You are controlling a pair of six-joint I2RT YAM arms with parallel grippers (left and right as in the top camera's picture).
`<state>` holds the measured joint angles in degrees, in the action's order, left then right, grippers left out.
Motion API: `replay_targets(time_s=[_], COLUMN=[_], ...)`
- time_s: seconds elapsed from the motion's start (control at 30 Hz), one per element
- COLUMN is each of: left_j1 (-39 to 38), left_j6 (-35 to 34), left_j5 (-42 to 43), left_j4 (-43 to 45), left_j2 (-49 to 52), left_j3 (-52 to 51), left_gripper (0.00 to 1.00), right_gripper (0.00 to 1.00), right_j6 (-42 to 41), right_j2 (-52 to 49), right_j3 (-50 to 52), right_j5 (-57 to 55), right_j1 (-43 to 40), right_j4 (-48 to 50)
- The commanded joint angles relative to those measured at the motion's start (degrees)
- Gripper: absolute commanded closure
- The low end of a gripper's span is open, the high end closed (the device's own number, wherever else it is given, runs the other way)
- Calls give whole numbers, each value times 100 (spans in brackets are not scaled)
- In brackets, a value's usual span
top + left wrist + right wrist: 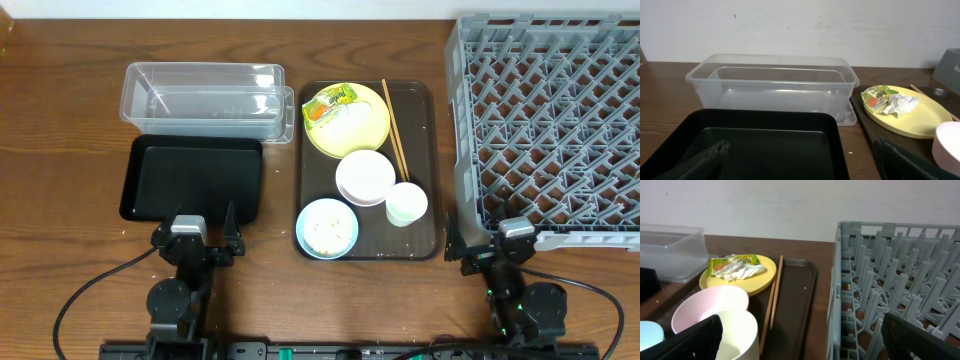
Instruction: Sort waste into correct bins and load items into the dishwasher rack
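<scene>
A yellow plate (pixel 348 120) on the brown serving tray (pixel 425 230) holds the green-orange wrapper (pixel 328 104) with white scrap. Chopsticks (pixel 394 130) lie beside it. A white-pinkish bowl (pixel 365 177), a small white cup (pixel 407 204) and a light blue bowl (pixel 327 228) with rice leftovers sit nearer me. The clear tub (pixel 205 98) and black tray (pixel 193 178) are at left; the grey rack (pixel 550 120) at right. My left gripper (pixel 195 238) is open at the black tray's near edge. My right gripper (pixel 497 245) is open by the rack's near-left corner. Both are empty.
The left wrist view shows the clear tub (pixel 772 82), black tray (pixel 765 145) and plate (pixel 905 112). The right wrist view shows the cup (pixel 740 332), pinkish bowl (pixel 710 307), chopsticks (pixel 774 295) and rack (pixel 890 285). A white wall stands behind the table.
</scene>
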<state>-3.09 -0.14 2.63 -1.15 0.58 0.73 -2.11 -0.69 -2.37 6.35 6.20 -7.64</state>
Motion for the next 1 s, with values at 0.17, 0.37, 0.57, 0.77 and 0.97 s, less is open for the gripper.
replay_targets(time_s=[0.17,0.37,0.57,0.77,0.97], left_j1=[28,28,28,22,-164], left_j6=[35,35,37,57,435], left_j5=[2,734,1080,1467,1558], left_j4=[-264,-267,-317,-673,-1727], left_j2=[13,326,1622,3458,5136], left_j3=[-48,337,1360,2815,4588], left_gripper=[9,8,9,9,9], right_gripper=[1,1,1,1,1], right_j6=[48,52,481,758,817], right_j2=[-13,-26,-319,-1276,-2686], right_j3=[33,-20,-420,-1331,-2424], right_j5=[-31,-11,-15,-13,-7], right_j1=[74,74,37,-72,-72], right_j4=[11,9,13,-57,-282])
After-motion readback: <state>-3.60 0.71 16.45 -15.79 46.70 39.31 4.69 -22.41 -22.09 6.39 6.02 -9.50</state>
